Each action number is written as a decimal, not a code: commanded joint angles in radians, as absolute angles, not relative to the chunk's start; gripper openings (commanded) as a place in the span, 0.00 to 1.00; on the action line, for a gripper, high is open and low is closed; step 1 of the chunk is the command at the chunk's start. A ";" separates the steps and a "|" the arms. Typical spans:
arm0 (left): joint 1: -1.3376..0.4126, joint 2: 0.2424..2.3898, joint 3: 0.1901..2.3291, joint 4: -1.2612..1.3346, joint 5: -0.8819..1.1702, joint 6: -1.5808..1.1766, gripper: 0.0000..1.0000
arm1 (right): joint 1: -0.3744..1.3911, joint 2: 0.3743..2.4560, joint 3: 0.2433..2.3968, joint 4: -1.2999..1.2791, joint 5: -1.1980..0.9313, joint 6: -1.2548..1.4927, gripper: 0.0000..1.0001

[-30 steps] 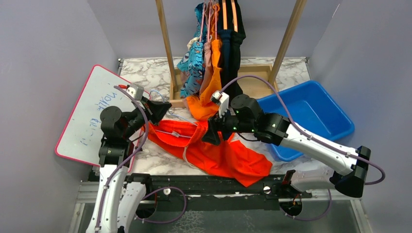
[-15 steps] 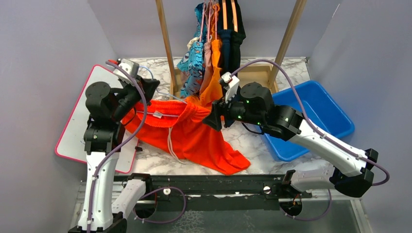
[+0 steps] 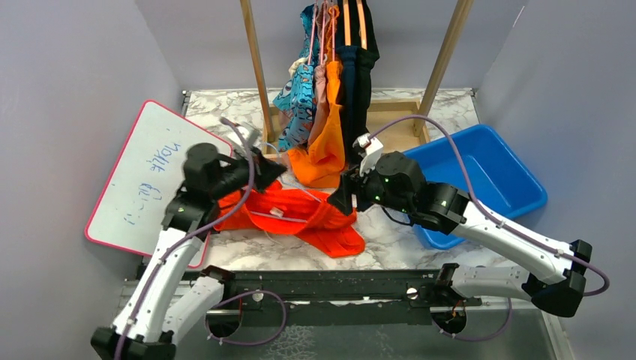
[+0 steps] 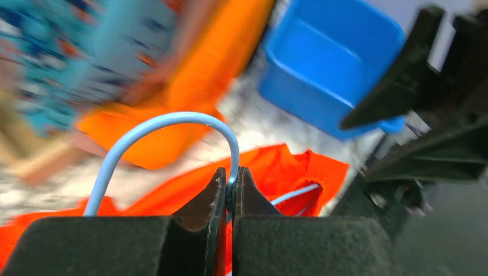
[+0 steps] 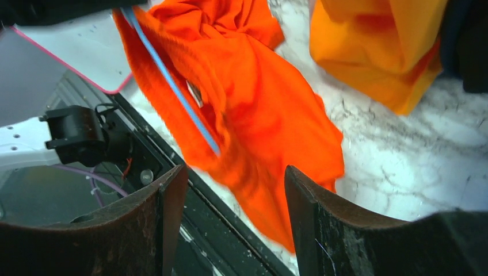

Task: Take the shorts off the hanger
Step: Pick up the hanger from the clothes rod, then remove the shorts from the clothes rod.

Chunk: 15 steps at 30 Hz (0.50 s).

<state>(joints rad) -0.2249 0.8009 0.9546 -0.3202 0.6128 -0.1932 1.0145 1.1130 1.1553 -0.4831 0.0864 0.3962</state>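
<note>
The left tool (image 4: pixel 230 185) is clamping the blue hanger (image 4: pixel 172 119) by its hook. The right tool (image 5: pixel 233 178) is hovering, spread apart, over the red-orange shorts (image 3: pixel 300 217), which are hanging from the blue hanger, hanger wire crossing them

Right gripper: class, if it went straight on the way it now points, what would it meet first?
Probably the red-orange shorts: in the right wrist view they lie straight ahead between the open fingers of the right gripper, the blue hanger wire running across them. Depth is unclear.
</note>
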 commanded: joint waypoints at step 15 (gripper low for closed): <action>-0.953 0.991 0.903 -0.144 -0.223 -0.365 0.00 | 1.020 0.994 1.020 -0.677 0.278 0.604 0.63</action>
<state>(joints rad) -0.9512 1.0832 0.8890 -0.2234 -0.0174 -0.3092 1.0145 1.0477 1.0592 -0.6056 0.2226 0.5709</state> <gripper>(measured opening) 0.026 0.644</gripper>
